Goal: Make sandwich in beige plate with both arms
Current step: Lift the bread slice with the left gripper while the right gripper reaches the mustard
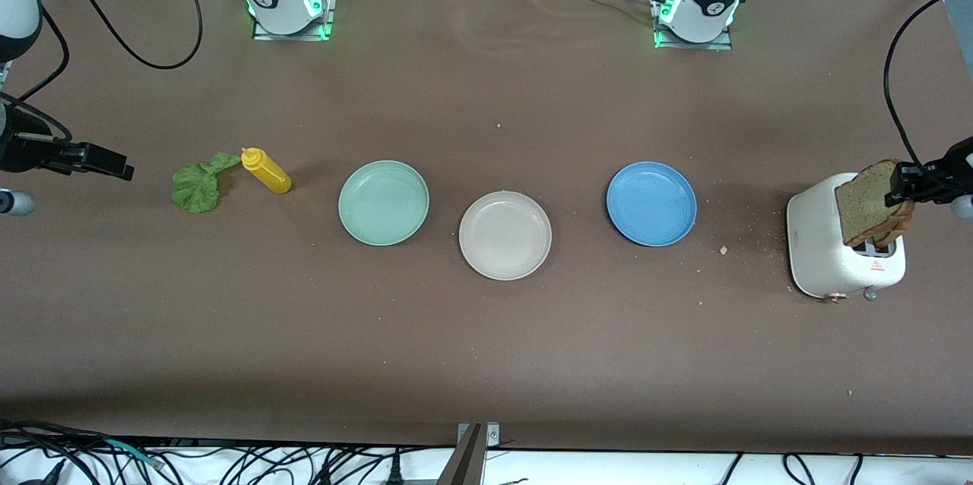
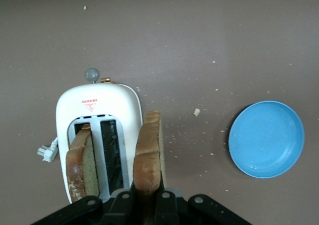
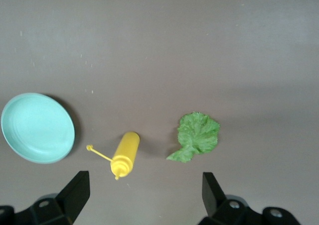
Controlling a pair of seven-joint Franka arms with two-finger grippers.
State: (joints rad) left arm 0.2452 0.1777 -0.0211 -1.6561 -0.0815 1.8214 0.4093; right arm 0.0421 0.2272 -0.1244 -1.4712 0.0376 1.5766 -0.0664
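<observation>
First toast slice lifted clear of the toaster, beige plate bare.

My left hand (image 1: 904, 188) pinches a brown toast slice (image 1: 863, 202) upright by its top edge over the white toaster (image 1: 817, 242), which I judge keeps it from snagging the slot; a second slice (image 2: 79, 165) sits in the other slot. The beige plate (image 1: 505, 236) lies mid-desk, with the blue plate (image 1: 651, 204) at its 2 o'clock and the mint-green plate (image 1: 384, 202) at its 10 o'clock. My right hand (image 3: 144, 192), fingers spread wide, moves over the desk at the right arm's end, above the lettuce leaf (image 1: 199, 185) and the yellow squeeze bottle (image 1: 266, 170) lying beside it, presumably ready for the leaf once bread is down.
</observation>
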